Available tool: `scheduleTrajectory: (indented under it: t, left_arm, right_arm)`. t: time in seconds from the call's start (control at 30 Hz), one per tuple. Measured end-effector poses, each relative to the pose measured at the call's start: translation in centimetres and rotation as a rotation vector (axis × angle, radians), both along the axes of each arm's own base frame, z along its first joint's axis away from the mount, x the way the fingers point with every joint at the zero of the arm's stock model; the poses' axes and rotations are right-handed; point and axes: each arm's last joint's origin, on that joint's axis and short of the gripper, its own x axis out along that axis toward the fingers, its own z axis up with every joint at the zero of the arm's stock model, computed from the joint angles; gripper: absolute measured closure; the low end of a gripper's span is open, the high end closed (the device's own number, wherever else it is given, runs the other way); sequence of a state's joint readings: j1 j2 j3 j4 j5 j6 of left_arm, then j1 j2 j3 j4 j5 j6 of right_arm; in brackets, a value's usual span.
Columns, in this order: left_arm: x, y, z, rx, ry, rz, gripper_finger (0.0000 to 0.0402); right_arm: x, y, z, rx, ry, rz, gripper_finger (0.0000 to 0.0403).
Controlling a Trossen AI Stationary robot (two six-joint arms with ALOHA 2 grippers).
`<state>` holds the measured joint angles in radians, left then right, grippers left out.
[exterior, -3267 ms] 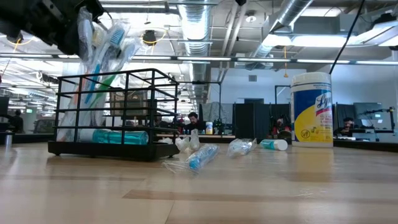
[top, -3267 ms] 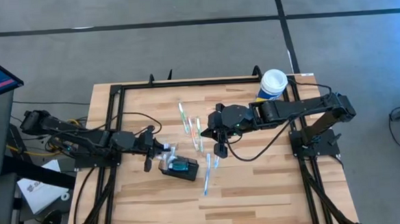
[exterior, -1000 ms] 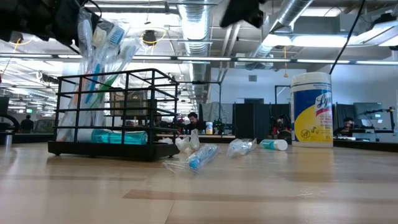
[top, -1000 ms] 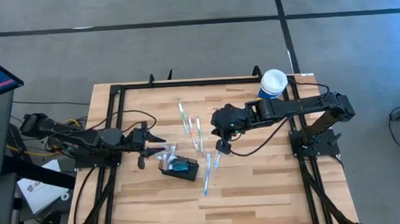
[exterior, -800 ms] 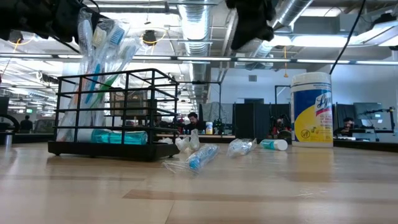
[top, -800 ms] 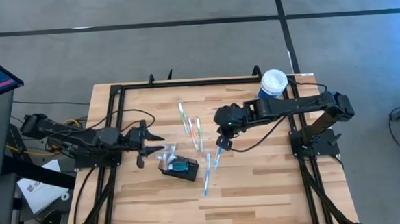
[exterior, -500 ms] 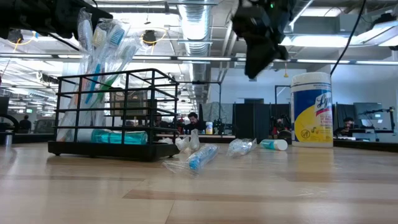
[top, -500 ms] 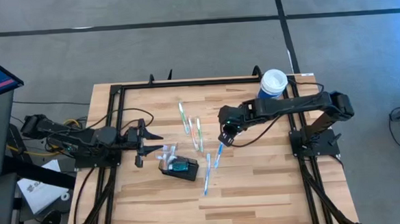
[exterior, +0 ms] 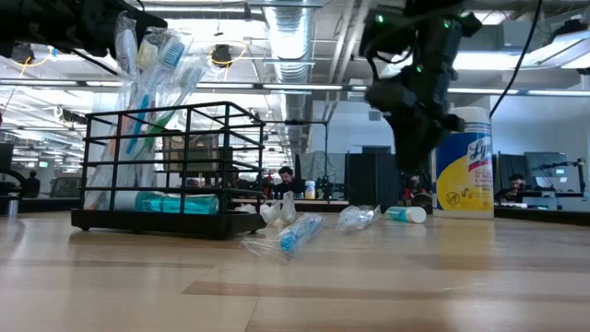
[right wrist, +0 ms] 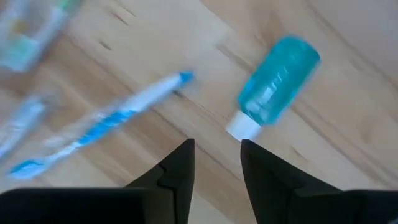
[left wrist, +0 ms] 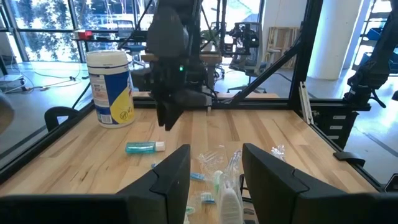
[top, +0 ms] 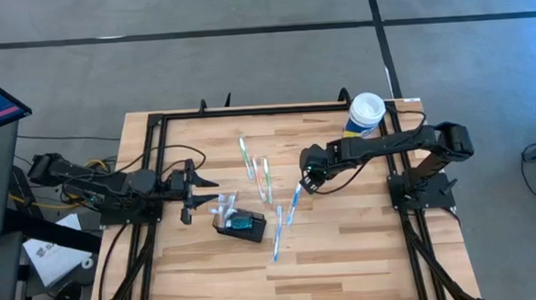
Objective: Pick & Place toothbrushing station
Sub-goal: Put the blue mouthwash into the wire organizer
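The right tool (top: 308, 181) hangs part-open and empty over a teal bottle (right wrist: 273, 81). The toothbrushing station (top: 242, 226) sits on the tabletop (top: 347, 256), nearer the left tool (top: 193, 191), which is open and empty.

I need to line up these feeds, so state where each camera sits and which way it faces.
High: overhead, straight down; both arms, left gripper, right gripper.
Low: table height, level across; right arm, black wire holder.
Left wrist: forward past its own fingers.
Right wrist: down at teal bottle.
Shared: wipes canister, in high, low, left wrist.
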<state>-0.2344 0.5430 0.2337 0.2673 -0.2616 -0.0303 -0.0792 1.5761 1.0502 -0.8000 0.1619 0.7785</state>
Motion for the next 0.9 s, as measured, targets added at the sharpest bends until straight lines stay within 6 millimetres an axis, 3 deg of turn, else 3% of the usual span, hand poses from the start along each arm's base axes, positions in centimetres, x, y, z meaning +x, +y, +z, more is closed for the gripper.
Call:
scheduleTrajectory:
  t: [0.47,0.9]
  left_arm:
    - [0.0,0.0,0.0,-0.001,-0.003,0.000,0.0261]
    - [0.0,0.0,0.0,-0.002,-0.005,0.000,0.0261]
  right_arm:
    - [-1.3,0.0,-3.1,0.000,-0.002,-0.097,0.0203]
    - [-1.7,-0.4,-5.0,0.007,-0.073,-0.155,0.0191]
